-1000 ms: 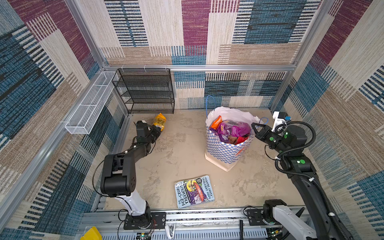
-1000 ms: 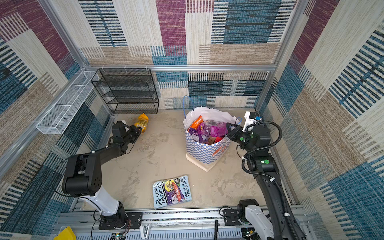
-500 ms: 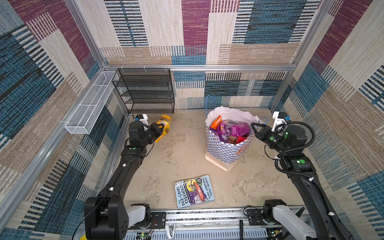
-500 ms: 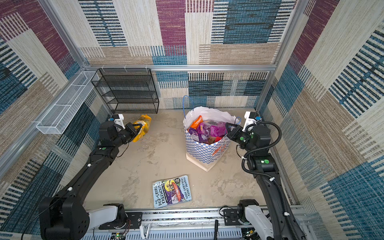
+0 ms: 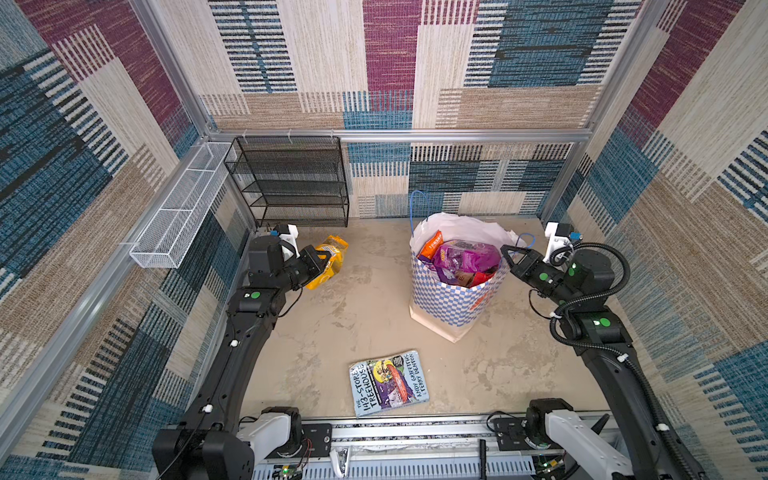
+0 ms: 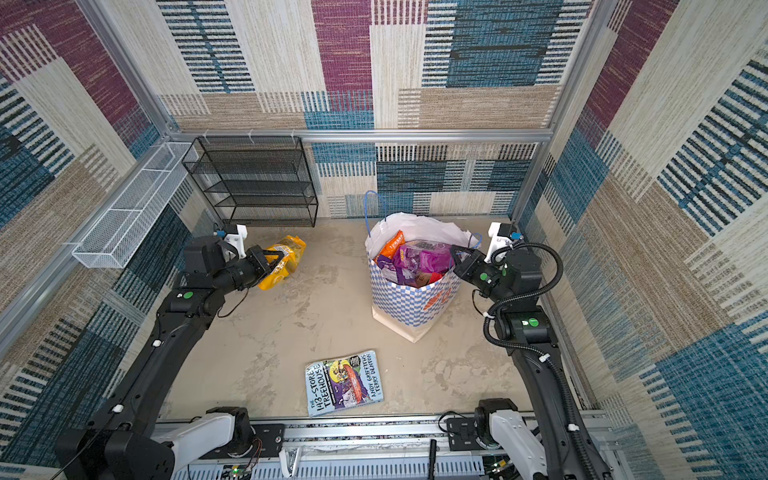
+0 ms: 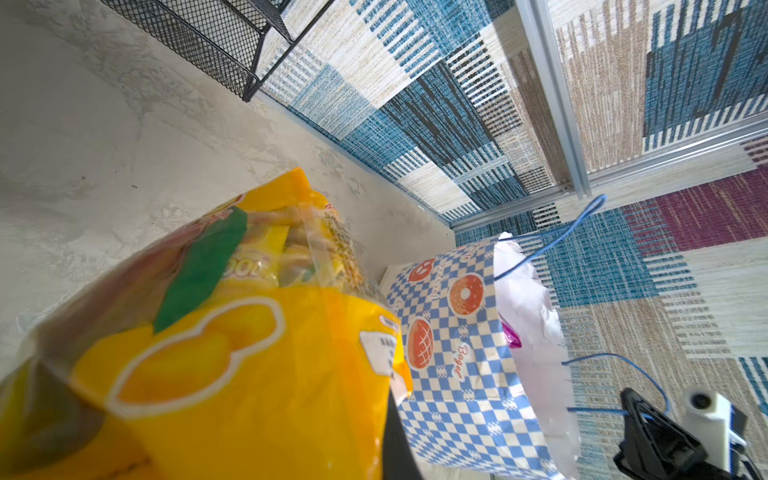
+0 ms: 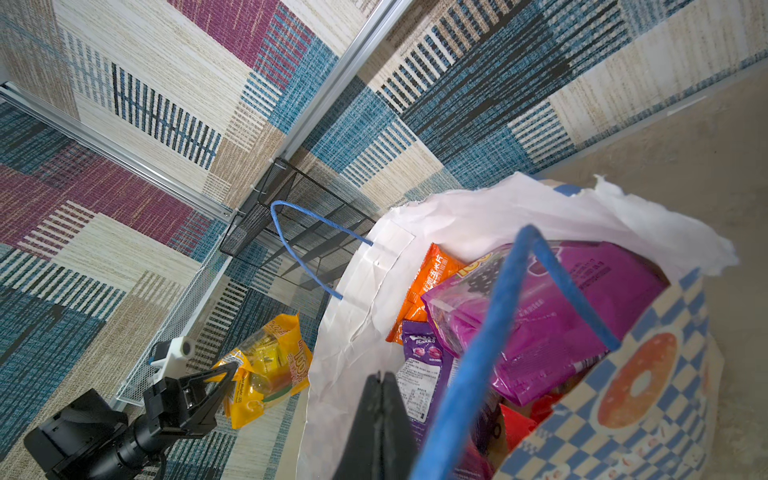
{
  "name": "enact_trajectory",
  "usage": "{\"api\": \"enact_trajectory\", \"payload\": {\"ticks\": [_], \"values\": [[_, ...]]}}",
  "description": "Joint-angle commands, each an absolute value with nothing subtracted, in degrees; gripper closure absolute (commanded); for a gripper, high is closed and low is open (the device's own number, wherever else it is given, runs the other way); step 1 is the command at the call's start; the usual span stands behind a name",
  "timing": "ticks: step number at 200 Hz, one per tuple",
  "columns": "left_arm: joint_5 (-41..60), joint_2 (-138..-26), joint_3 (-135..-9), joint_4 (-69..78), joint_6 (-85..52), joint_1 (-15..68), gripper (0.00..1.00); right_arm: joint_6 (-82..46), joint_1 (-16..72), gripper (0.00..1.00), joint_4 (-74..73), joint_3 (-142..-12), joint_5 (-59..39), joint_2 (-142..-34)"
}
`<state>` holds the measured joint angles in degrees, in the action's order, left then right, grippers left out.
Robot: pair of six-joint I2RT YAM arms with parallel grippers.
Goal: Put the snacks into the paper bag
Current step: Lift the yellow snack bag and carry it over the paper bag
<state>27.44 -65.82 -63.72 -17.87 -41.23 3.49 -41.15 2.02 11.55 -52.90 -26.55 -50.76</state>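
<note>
In both top views my left fingers (image 5: 321,262), pinching the last yellow packet (image 5: 333,249), have lifted it, well apart from the paper bag (image 5: 449,299); right fingers (image 5: 513,253) pressed together.

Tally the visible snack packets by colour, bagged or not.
yellow packet: 1
orange packet: 1
purple packets: 2
red packet: 1
Total: 5 visible; the paper bag may hide more underneath.

Glossy plastic yellow packet (image 5: 334,255); matt, creased paper bag (image 5: 444,301); wire-mesh rack (image 5: 291,183).
</note>
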Motion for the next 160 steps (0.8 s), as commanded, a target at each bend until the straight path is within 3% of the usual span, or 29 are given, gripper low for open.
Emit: {"api": "enact_trajectory", "payload": {"ticks": [1, 78, 114, 160], "values": [[30.1, -66.3, -71.0, -18.8, -38.1, 5.6, 1.00, -42.0, 2.1, 0.99, 6.9, -54.3, -27.5, -50.2], [24.6, -76.3, -100.2, -25.7, -31.5, 21.0, 1.00, -41.3, 2.1, 0.97, 7.0, -54.0, -25.6, -47.6], [19.7, -83.9, -111.0, -26.0, -26.8, 34.8, 1.00, -38.6, 2.1, 0.97, 9.8, -54.0, -26.2, -45.7], [18.0, -95.9, -121.3, -28.0, -22.9, 44.5, 1.00, -38.5, 2.2, 0.97, 11.5, -53.7, -26.2, -44.5]]}}
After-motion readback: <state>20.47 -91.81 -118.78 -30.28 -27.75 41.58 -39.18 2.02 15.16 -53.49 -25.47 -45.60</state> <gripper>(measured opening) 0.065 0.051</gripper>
